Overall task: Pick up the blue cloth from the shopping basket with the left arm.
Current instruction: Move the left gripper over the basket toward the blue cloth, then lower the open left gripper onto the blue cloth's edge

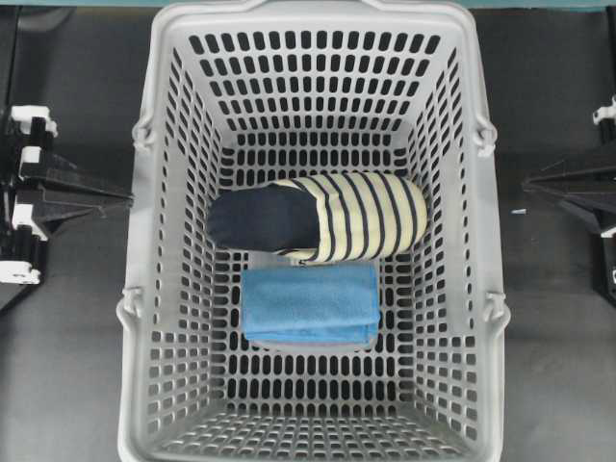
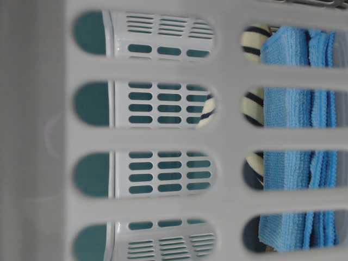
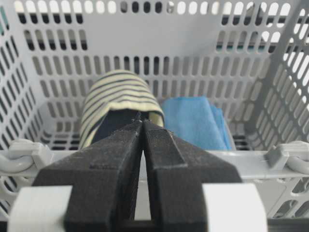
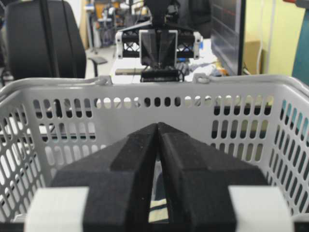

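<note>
Dark matte tabletop (image 1: 67,327) carries a large light-grey plastic shopping basket (image 1: 144,241) with slotted walls and floor, handle hinges at the rim. On its floor, just below centre in the overhead view, lies the folded light-blue microfibre cloth (image 1: 310,304), a soft nappy rectangle with its long axis running 3 to 9 o'clock. Directly at its 12 o'clock, touching or nearly touching, lies a cream-and-navy striped slipper (image 1: 366,229) with dark navy insole, parallel to the cloth, toe toward 3 o'clock. The left arm's gripper (image 3: 141,121) sits outside the basket's 9 o'clock wall; black lattice-textured fingers (image 3: 111,164) pressed tip to tip, nothing held. Through its wrist camera the cloth lies ahead and toward 1 o'clock, over the rim, with the slipper dead ahead. The right gripper (image 4: 158,126) waits outside the 3 o'clock wall, likewise closed and empty. Both arms look about equally far from the cloth; the task assigns the left. Judgement: pick not begun. The reach must clear the rim, open the jaws, bear away from the slipper. Stacked soft folds may separate under a shallow pinch.
</note>
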